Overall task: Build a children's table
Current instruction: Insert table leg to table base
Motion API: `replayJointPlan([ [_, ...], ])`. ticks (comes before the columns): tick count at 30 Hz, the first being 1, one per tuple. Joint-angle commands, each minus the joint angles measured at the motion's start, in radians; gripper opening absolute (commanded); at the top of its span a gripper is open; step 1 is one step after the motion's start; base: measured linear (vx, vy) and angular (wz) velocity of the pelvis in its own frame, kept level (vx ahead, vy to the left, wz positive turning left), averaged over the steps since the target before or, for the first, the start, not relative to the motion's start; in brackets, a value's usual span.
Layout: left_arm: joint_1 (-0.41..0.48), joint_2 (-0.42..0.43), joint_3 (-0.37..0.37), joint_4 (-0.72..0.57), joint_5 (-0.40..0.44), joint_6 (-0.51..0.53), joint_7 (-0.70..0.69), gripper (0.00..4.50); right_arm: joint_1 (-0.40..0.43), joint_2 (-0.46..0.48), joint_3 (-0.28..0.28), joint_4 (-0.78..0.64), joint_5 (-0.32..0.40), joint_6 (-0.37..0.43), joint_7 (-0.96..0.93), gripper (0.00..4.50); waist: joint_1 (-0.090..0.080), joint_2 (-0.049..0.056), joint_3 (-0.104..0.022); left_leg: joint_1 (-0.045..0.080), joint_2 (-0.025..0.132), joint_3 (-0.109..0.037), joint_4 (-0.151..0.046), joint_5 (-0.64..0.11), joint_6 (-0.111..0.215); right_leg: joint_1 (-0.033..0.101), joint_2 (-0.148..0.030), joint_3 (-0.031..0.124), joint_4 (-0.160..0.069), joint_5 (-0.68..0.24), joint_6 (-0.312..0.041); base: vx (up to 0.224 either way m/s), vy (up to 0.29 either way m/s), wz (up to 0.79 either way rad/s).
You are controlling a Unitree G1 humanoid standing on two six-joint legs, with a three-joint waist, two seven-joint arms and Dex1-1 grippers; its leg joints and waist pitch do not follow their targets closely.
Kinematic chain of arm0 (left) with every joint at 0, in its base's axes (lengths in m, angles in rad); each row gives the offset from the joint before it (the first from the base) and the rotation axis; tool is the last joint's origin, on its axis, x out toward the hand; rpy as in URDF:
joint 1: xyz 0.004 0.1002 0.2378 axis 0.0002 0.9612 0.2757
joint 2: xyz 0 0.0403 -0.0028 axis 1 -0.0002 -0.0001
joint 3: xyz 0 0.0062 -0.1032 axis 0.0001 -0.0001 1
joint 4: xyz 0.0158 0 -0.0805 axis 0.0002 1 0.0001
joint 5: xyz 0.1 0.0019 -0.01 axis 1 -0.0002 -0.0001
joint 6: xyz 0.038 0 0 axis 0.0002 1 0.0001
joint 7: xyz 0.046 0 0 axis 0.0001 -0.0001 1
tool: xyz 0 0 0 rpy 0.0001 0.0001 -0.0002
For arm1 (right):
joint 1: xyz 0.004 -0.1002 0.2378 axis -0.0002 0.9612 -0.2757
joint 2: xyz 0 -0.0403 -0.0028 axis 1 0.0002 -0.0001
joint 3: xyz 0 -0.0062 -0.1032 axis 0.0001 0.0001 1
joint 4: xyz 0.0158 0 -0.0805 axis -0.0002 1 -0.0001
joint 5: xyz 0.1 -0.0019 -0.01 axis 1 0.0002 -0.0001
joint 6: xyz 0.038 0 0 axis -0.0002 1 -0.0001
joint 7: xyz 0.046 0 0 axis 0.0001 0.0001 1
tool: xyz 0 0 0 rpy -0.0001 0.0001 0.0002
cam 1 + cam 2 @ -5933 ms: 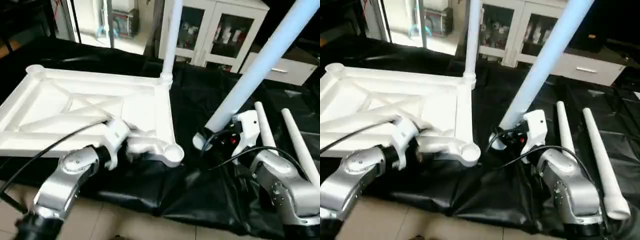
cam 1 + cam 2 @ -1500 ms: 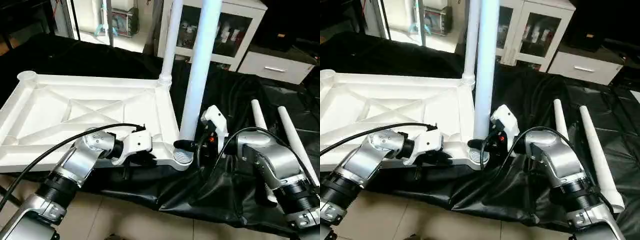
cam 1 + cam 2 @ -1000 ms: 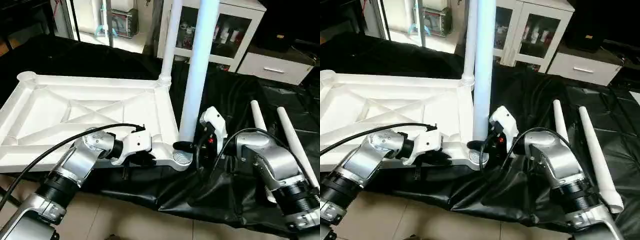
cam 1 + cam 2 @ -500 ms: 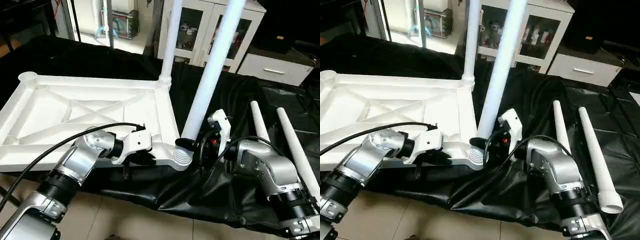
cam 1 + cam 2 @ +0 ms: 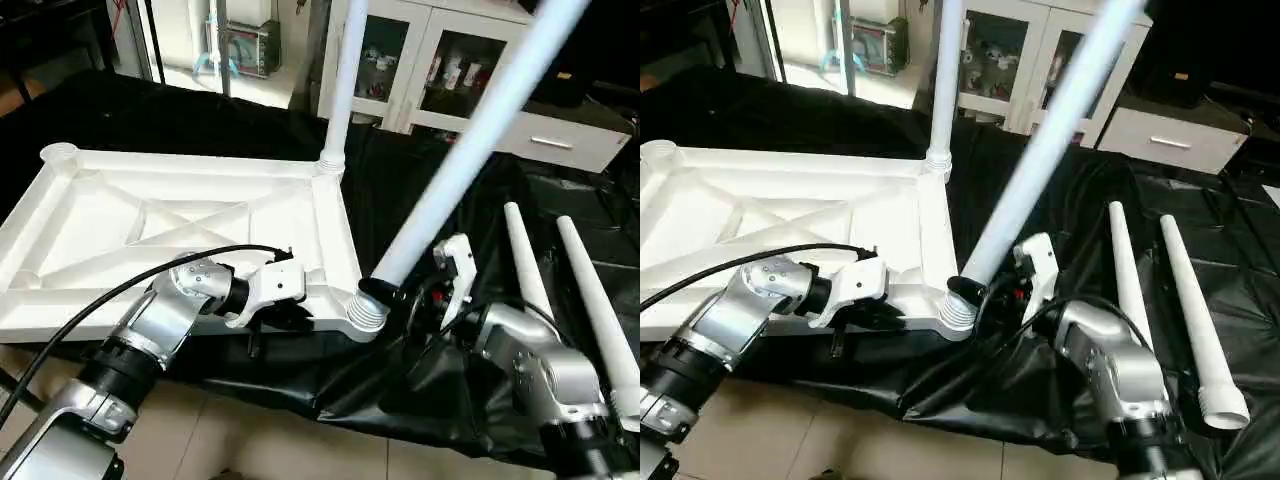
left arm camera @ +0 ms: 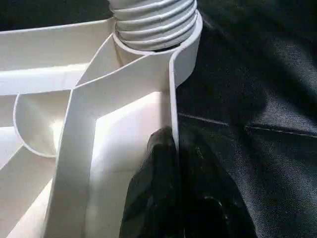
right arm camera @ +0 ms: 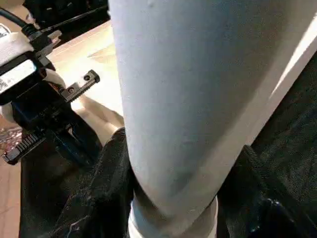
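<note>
The white table top lies underside up on black cloth, its X ribs showing. One leg stands upright in the far right corner socket. My right gripper is shut on the base of a second leg. That leg leans steeply to the right, and its lower end sits at the threaded near right socket. In the right wrist view the black fingers wrap this leg. My left gripper is shut on the top's near rim, just left of the socket.
Two spare legs lie side by side on the black cloth to the right. A white glass-door cabinet stands behind. The near edge drops to a tiled floor.
The leg in my right gripper has tipped from nearly upright to leaning far right, its base staying at the near socket. My right arm has dropped lower and rightward. The left gripper has kept its hold.
</note>
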Motion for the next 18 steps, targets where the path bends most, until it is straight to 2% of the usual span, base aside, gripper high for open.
replayJointPlan([
  [1,-0.004,0.001,-0.023,0.015,0.021,-0.001,-0.007,0.07,0.042,-0.032,0.036,0.026,-0.067,0.018,-0.028,1.90,-0.005,0.022,-0.040,0.029,0.076,-0.040,-0.100,-0.297,-0.080,0.004,-0.084,0.048,-0.085,-0.126,-0.200,0.000,0.000,0.00],
  [6,-0.004,0.002,-0.023,0.015,0.021,0.001,-0.006,0.07,0.061,-0.057,0.082,0.004,-0.124,-0.003,-0.021,1.90,-0.004,0.020,-0.041,0.029,0.076,-0.038,-0.101,-0.281,-0.073,0.007,-0.083,0.047,-0.083,-0.093,-0.202,0.000,0.000,0.00],
  [10,-0.005,0.004,-0.023,0.017,0.020,0.000,-0.007,0.07,0.057,-0.074,0.109,0.005,-0.148,0.000,-0.022,1.90,-0.004,0.020,-0.037,0.028,0.077,-0.039,-0.102,-0.303,-0.073,0.006,-0.085,0.049,-0.089,-0.141,-0.197,0.000,0.000,0.00],
  [15,-0.005,0.005,-0.021,0.016,0.018,0.003,-0.008,0.07,0.019,-0.103,0.155,0.028,-0.174,0.043,-0.008,1.90,-0.007,0.018,-0.032,0.033,0.077,-0.043,-0.106,-0.372,-0.089,-0.003,-0.088,0.051,-0.101,-0.258,-0.172,0.000,0.000,0.00],
  [18,-0.004,0.005,-0.021,0.014,0.017,0.004,-0.009,0.07,0.010,-0.109,0.165,0.032,-0.179,0.049,-0.001,1.90,-0.007,0.018,-0.034,0.033,0.078,-0.044,-0.107,-0.372,-0.091,-0.004,-0.087,0.052,-0.100,-0.251,-0.167,0.000,0.000,0.00],
])
